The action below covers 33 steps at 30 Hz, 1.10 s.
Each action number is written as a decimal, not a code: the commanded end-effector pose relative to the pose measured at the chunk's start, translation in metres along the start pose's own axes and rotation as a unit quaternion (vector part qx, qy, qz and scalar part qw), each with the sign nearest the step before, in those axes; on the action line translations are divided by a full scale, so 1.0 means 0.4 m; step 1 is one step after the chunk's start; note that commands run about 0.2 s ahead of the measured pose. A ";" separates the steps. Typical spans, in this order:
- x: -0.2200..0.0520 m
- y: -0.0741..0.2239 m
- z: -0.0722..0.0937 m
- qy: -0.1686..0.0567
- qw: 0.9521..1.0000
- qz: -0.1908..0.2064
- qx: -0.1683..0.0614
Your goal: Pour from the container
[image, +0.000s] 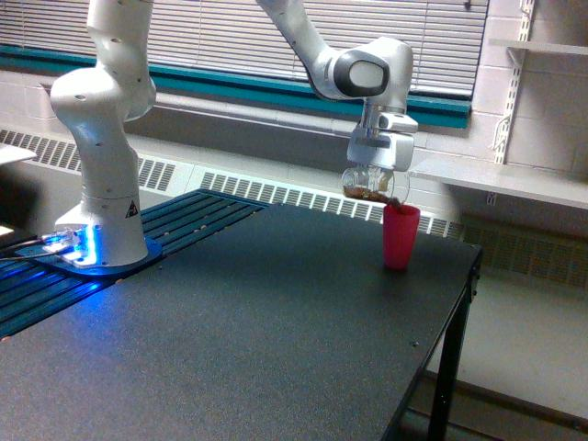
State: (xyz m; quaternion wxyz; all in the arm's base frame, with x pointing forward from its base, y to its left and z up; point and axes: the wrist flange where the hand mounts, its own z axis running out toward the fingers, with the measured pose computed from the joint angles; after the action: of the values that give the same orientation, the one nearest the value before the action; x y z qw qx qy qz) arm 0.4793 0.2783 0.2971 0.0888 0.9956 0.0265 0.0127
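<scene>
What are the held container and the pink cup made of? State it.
Container: clear plastic or glass, glossy; brown contents show through its wall.
Pink cup: opaque plastic by its look, smooth, uniform colour, slight sheen.

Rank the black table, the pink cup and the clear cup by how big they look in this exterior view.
1. Black table, by far the largest.
2. and 3. Pink cup and clear cup look about alike; the pincer hides part of the tilted clear cup, so I won't rank them.

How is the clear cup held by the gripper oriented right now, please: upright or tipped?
Tipped. The clear cup lies on its side in the gripper, brown contents along its lower wall, mouth over the pink cup.
</scene>
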 end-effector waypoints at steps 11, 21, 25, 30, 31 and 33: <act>0.013 -0.018 -0.018 -0.007 1.000 -0.018 -0.012; 0.023 -0.022 -0.025 -0.014 0.999 -0.028 -0.019; 0.029 -0.022 -0.029 -0.014 0.999 -0.030 -0.020; 0.032 -0.024 -0.033 -0.018 0.999 -0.033 -0.023; 0.033 -0.024 -0.034 -0.020 0.999 -0.035 -0.025; 0.035 -0.024 -0.036 -0.023 0.999 -0.036 -0.025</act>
State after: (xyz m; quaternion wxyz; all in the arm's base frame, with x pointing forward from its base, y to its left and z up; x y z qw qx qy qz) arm 0.4905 0.2888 0.3071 0.1092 0.9930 0.0454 -0.0075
